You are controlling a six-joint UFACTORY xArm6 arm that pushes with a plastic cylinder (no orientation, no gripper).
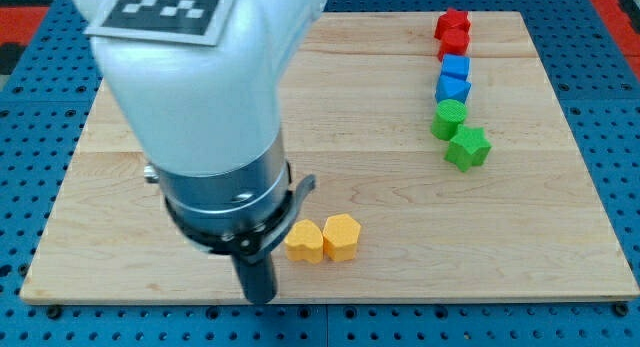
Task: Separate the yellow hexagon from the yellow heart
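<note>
You are seeing my tip (260,297) sitting near the table (180,257) bottom edge, just at 8 o'clock of the yellow heart (304,242), which is touching the yellow hexagon (341,237) at its 3 o'clock. There is no gripper here to be open or closed, only the rod. Red, blue and green blocks are lining up far off at 1 o'clock.

Two yellow blocks (322,239), two red blocks (452,31), two blue blocks (453,78), two green blocks (459,134). Eight in all, on one desk (400,207).
</note>
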